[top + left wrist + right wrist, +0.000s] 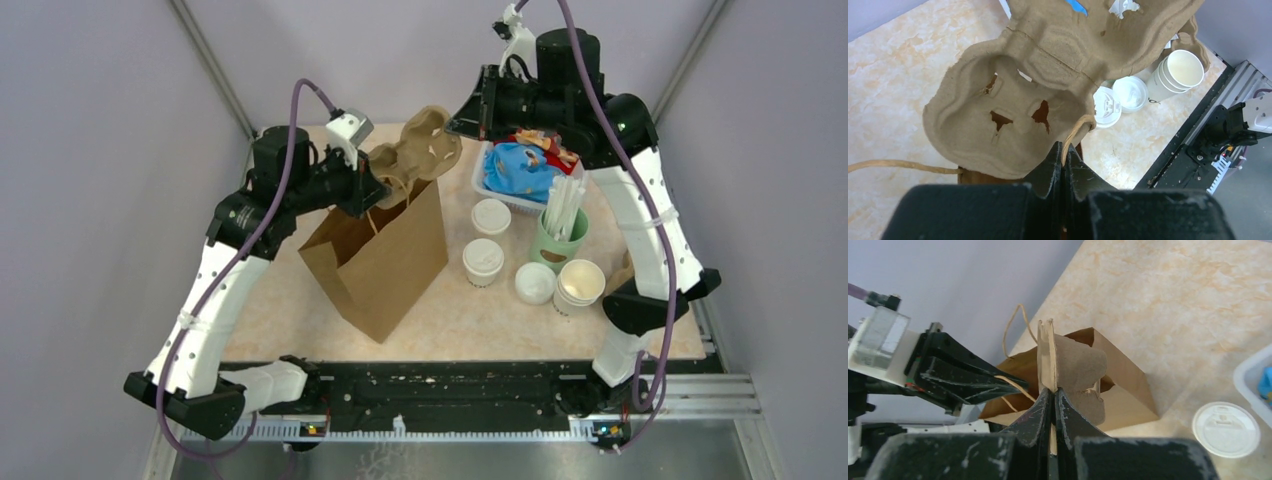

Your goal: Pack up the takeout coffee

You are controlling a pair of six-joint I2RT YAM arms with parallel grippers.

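From above, the bag (385, 265) stands open on the left half of the table (470, 320), one corner pointing near. The carrier (415, 150) is held tilted over the bag's far rim, with its lower end at the bag's mouth. The left gripper (368, 195) is at that rim from the left and the right gripper (462, 125) is at the carrier's far right edge. This view does not show how either pair of jaws stands.

The left wrist view does. The left gripper (1064, 150) has its jaws pressed together on the bag's twine handle (1075, 132), which loops up out of the pinch. The carrier (1023, 85) fills the view just beyond, its upper side facing the camera.

The right wrist view shows the right gripper (1050, 392) pinching the carrier (1073, 365) by its thin edge, directly above the bag (1118, 390).

The coffee cup (483, 262), lidded and upright, stands on the table just right of the bag, apart from both grippers. It also shows in the left wrist view (1106, 106). A second lidded cup (491, 217) stands just beyond it, near the basket (485, 185). To its right are a loose lid (535, 283) and a stack of cups (580, 285).
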